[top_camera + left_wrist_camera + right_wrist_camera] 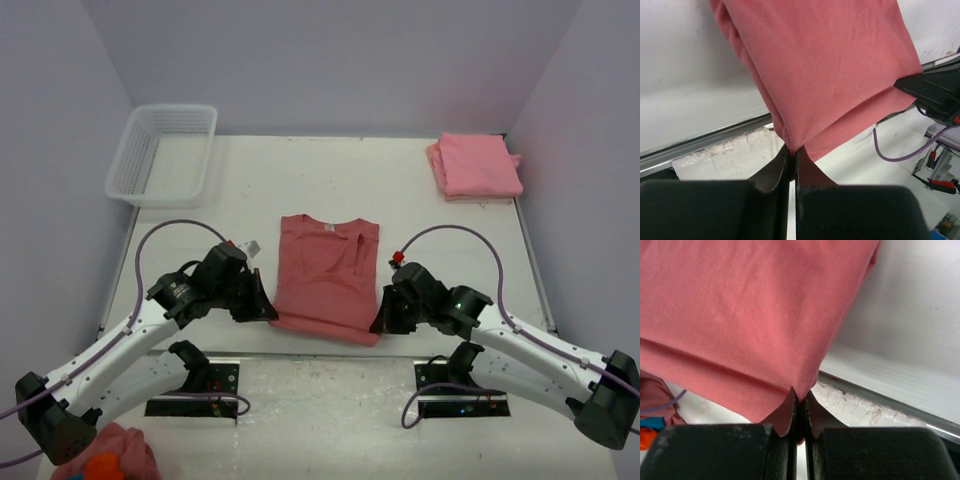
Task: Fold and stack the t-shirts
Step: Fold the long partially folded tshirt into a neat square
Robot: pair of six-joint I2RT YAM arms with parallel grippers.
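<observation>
A rose-red t-shirt point(326, 275), folded into a long strip with its collar at the far end, lies in the middle of the table. My left gripper point(268, 312) is shut on its near left corner, with cloth pinched between the fingers point(792, 150). My right gripper point(380, 325) is shut on its near right corner point(801, 396). The shirt's near edge is held up a little off the table. A folded salmon-pink t-shirt point(477, 166) lies at the far right of the table.
A white mesh basket point(163, 153) stands at the far left corner. A pink cloth lump with an orange patch point(105, 456) lies below the table at the near left. Purple cables loop beside both arms.
</observation>
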